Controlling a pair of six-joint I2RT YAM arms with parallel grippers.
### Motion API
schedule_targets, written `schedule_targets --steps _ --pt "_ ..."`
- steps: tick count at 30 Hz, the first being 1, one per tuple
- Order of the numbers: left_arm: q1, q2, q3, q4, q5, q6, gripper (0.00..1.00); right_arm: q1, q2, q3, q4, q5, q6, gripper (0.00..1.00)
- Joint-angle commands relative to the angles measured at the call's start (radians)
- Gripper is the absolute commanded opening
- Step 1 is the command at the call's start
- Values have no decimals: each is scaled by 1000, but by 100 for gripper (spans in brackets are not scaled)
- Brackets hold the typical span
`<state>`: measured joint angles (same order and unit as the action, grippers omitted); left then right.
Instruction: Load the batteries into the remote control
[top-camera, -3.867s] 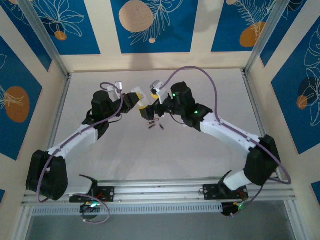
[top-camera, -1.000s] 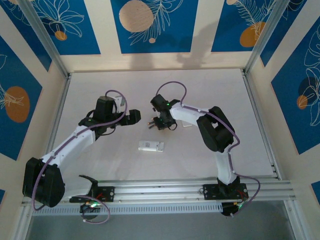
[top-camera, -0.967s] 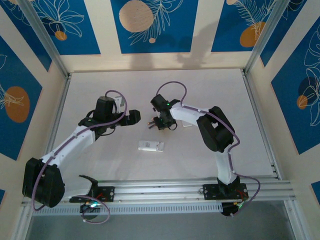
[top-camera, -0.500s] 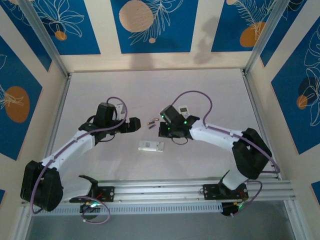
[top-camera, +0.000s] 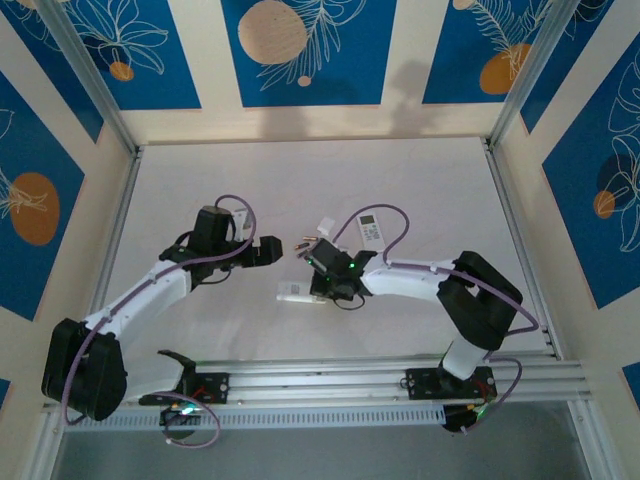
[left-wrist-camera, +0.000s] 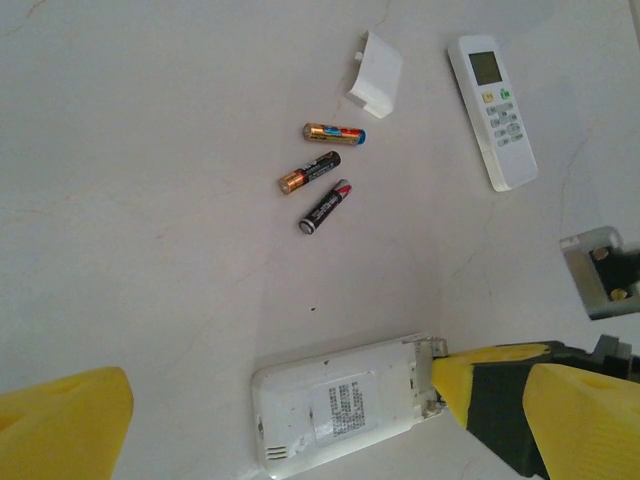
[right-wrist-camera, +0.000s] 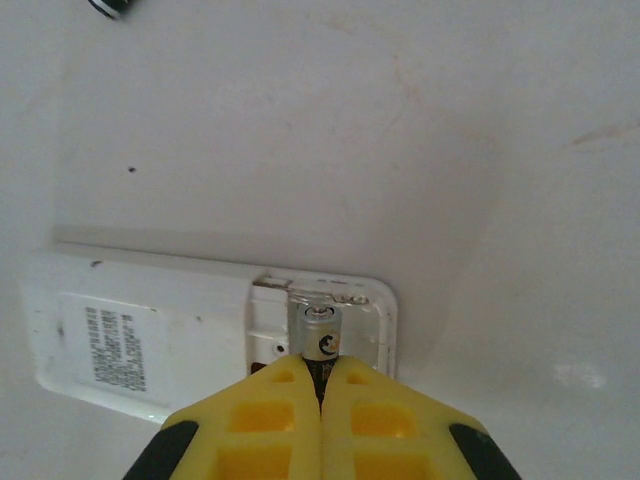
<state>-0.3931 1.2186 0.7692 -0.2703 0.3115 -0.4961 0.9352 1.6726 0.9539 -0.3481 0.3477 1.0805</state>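
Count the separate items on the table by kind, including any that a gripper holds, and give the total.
Batteries: 4
Remote controls: 2
Loose white cover: 1
Total: 7

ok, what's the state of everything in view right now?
Left gripper: open, empty.
Right gripper: shut, empty, pressing on a battery.
Battery: not gripped, in the open bay under the fingertips; can't tell if it's seated.
Remote: face down, bay open.
Cover: off, lying on the table.
Loose batteries: three, lying flat.
Second remote: face up, untouched.
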Motion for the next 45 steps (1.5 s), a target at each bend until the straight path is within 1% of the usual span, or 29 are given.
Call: schedule_targets --steps 1,5,12,22,33,40,45 --pt "-9 3 0 13 19 -9 100 17 13 19 -34 61 30 7" --pt "-8 10 3 16 20 -11 100 19 22 20 -41 65 33 8" --pt "-9 16 12 21 23 -16 100 25 22 22 -59 111 32 9" --pt "-9 16 12 16 22 -15 100 25 54 35 -29 74 17 11" --pt "-9 17 1 20 18 -14 100 21 52 84 -35 123 -55 11" --pt "-9 14 -7 21 14 -12 100 22 88 81 -52 132 -60 11" --pt "-9 15 -9 22 11 -10 100 28 87 63 -58 143 -56 11"
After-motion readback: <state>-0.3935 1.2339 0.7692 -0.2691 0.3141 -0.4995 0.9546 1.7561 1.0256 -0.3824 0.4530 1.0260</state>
